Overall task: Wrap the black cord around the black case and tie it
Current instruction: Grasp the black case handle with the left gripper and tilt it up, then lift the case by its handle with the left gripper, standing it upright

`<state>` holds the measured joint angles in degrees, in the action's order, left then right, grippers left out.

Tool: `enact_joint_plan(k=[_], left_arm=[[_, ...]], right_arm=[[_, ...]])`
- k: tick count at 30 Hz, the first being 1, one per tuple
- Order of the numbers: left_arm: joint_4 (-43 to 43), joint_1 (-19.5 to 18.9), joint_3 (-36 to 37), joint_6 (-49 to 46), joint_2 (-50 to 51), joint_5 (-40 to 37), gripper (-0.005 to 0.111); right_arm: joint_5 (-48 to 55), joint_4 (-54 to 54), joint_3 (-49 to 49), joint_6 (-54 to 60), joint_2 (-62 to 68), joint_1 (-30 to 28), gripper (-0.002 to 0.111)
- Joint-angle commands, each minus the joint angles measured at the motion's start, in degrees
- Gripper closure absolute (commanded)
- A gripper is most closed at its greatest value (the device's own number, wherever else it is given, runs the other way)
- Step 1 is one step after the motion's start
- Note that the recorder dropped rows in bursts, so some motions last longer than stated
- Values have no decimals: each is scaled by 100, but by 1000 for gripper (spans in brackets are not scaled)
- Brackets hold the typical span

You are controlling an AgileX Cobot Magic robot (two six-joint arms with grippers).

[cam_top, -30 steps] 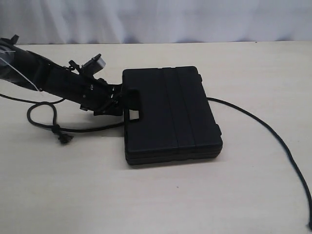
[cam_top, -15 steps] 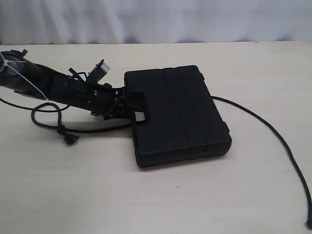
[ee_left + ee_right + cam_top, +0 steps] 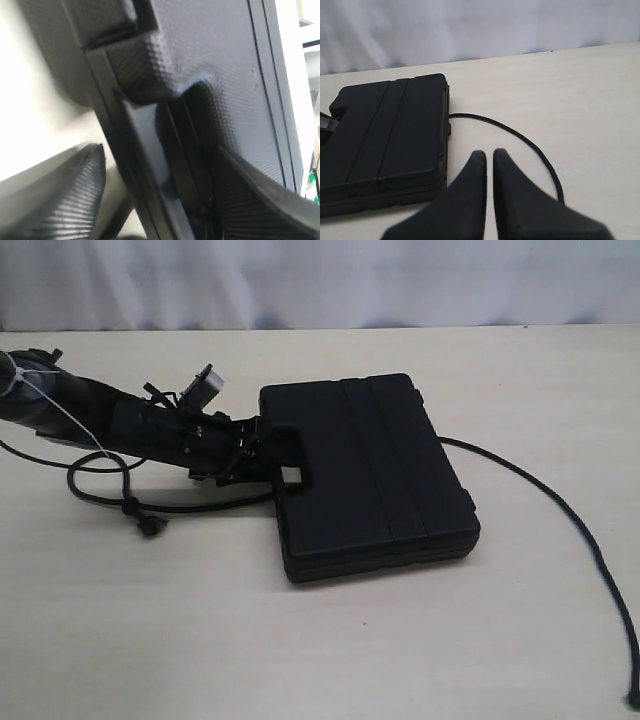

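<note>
The black case (image 3: 370, 470) lies flat on the table, its handle edge turned to the left. My left gripper (image 3: 262, 450) reaches in low from the left and is closing on that handle edge. In the left wrist view the case's edge (image 3: 215, 60) lies between the fingers of the left gripper (image 3: 160, 150). The black cord (image 3: 110, 495) loops on the table left of the case and runs under it. It comes out on the right as a long curve (image 3: 560, 505). My right gripper (image 3: 489, 154) is shut on nothing, hovering near the case (image 3: 385, 130) and the cord (image 3: 520, 137).
One knotted cord end (image 3: 150, 528) lies under the left arm, the other (image 3: 632, 700) at the front right corner. A white backdrop closes the table's far edge. The right arm is outside the exterior view.
The case has slid to the right and turned slightly, moving together with my left gripper. The cord's left loop has shifted a little with it. The right gripper stays shut.
</note>
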<state>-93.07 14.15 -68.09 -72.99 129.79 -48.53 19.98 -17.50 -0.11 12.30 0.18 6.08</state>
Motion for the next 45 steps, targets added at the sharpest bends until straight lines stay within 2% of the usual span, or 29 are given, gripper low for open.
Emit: enact_joint_plan(k=[1,6,7,13,20,39,45], left_arm=[[23,69,3,-61,58,-100,64],[-14,69,3,-61,58,-195,106],[-93,55,3,-72,58,-266,107],[-524,-40,-8,-72,15,-865,107],[-441,-41,-8,11,-400,-935,107],[808,3,-8,1007,-2213,113,107],[1078,302,-8,1051,-2445,460,107]], right_arm=[[-36,-2,11,-27,-18,-1,104],[-36,-2,11,-27,-18,-1,104],[-36,-2,11,-27,-18,-1,104],[-36,-2,11,-27,-18,-1,104],[-36,-2,11,-27,-18,-1,104],[-36,-2,11,-27,-18,-1,104],[-36,-2,11,-27,-18,-1,104]])
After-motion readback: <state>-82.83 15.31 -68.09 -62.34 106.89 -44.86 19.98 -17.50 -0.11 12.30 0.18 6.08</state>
